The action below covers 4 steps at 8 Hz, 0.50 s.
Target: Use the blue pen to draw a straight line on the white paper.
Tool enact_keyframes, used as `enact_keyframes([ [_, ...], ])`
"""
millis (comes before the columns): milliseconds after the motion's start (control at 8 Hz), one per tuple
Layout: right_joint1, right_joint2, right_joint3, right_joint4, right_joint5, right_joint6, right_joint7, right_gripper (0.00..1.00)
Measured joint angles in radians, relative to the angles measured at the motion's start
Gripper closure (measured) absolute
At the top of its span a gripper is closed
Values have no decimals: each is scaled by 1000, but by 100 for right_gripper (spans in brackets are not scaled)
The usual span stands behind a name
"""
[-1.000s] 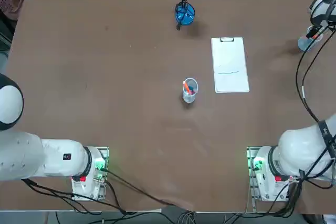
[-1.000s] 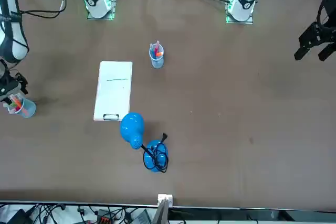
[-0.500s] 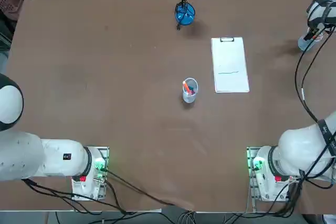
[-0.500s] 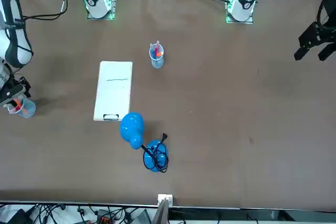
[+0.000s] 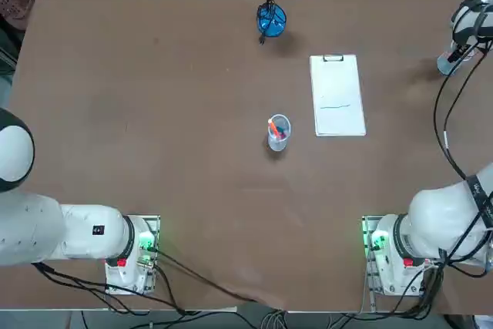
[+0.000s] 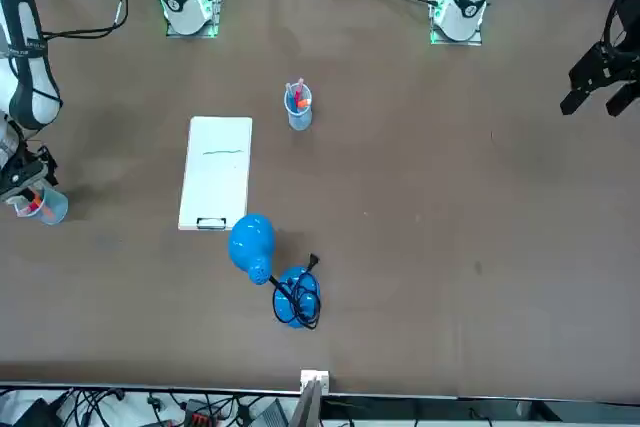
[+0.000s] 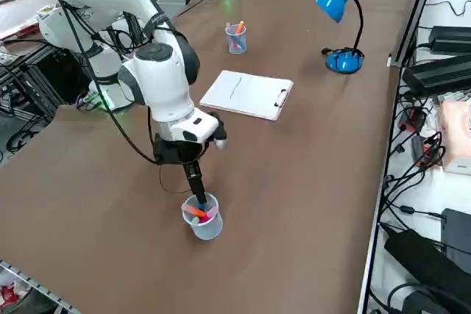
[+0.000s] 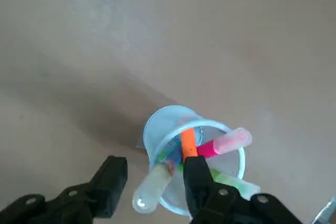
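Note:
My right gripper hangs over a clear cup of pens near the table's right edge. Its fingers reach down to the cup's rim. A pale, light-blue pen leans out of the cup, and the two fingers stand apart on either side of it. I see a gap on at least one side. Orange, pink and green pens share the cup. The white paper lies on its clipboard mid-table, well away from the gripper, with a faint blue line across it.
A second clear cup of pens stands near the table's middle, left of the paper. A blue desk lamp sits at the far edge. The cup under the gripper stands close to the table's side edge.
The right wrist has shifted slightly over the cup. The paper, the lamp and both cups have not moved.

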Motion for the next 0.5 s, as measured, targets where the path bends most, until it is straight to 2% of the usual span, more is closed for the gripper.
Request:
enact_keyframes([
  [500, -3, 1, 1, 2, 0, 0, 0, 41],
])
